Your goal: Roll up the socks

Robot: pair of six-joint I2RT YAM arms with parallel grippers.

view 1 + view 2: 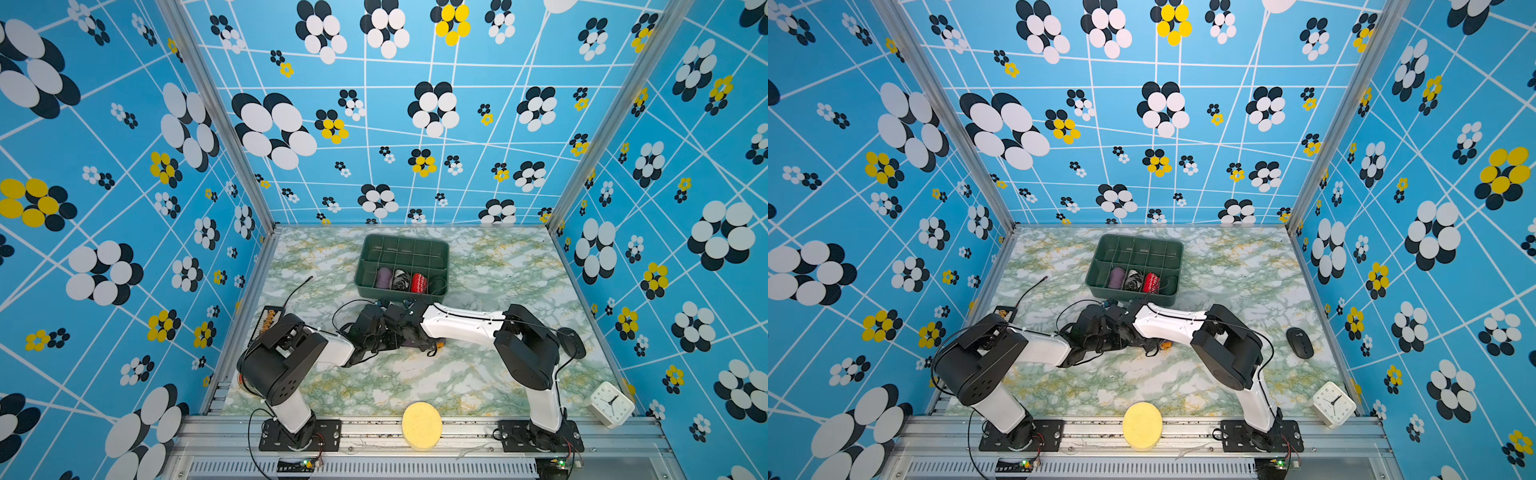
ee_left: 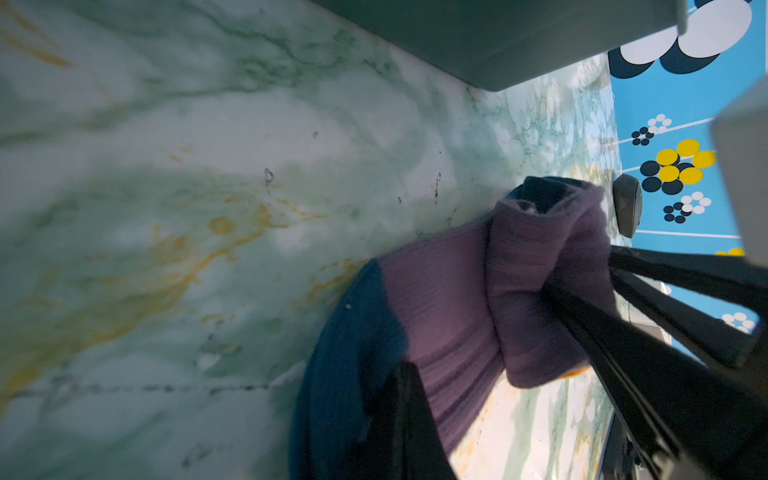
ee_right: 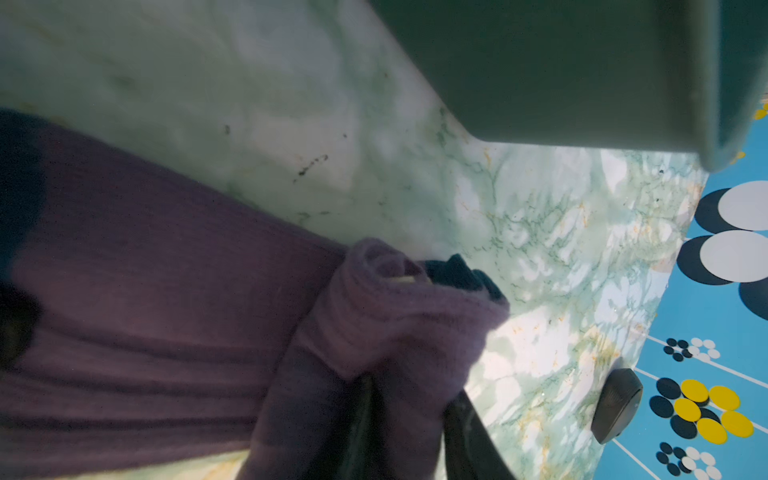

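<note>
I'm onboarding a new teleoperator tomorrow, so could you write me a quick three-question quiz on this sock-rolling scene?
1. Multiple choice: how many rolled bundles sit in the green bin? A two, B four, C five.
2. True or false: the loose purple socks lie inside the green bin.
3. Short answer: what colour is the round disc on the front rail?

Key: 1 B. 2 False: they lie on the table in front of it. 3 Yellow.
</note>
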